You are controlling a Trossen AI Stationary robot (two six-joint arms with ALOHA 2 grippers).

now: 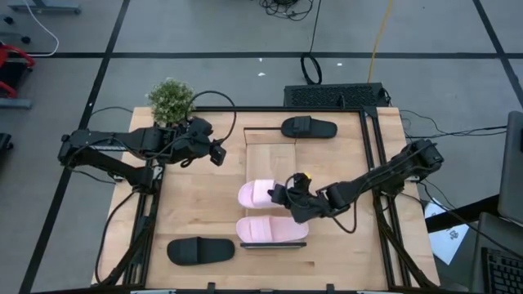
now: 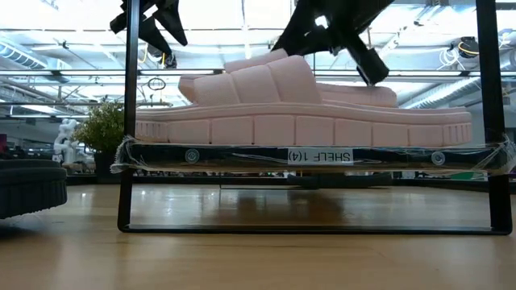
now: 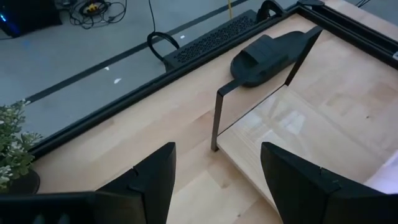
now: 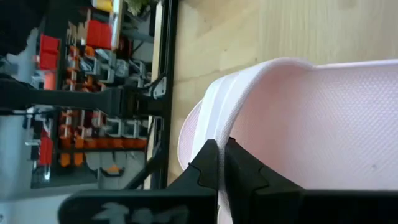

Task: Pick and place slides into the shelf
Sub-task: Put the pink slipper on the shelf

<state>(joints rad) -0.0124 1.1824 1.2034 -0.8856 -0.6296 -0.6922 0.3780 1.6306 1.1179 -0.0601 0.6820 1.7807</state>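
Two pale pink slides lie side by side on the shelf [image 1: 270,155]: the far one [image 1: 260,193] and the near one [image 1: 270,229], which fills the low view [image 2: 302,125]. One black slide [image 1: 309,127] lies on the tabletop beyond the shelf's far end and also shows in the left wrist view [image 3: 267,59]. The other black slide [image 1: 200,250] lies near the table's near left. My right gripper [image 1: 288,198] is shut on the far pink slide. My left gripper [image 1: 216,153] hovers open by the shelf's far left corner. My right gripper pinches the far pink slide's strap edge between its two fingers, over the middle of the footbed. The fingers [image 4: 208,163] come from the table's right, slanting down. The slide sits level over the shelf panel; whether it rests on it, I cannot tell.
A potted plant [image 1: 170,100] stands at the table's far left corner, just behind my left arm. A dark keyboard [image 1: 335,95] lies past the far edge. Black frame rails [image 1: 377,188] run along the table's sides. The shelf's thin dark rail [image 3: 216,118] stands just ahead of my left gripper.
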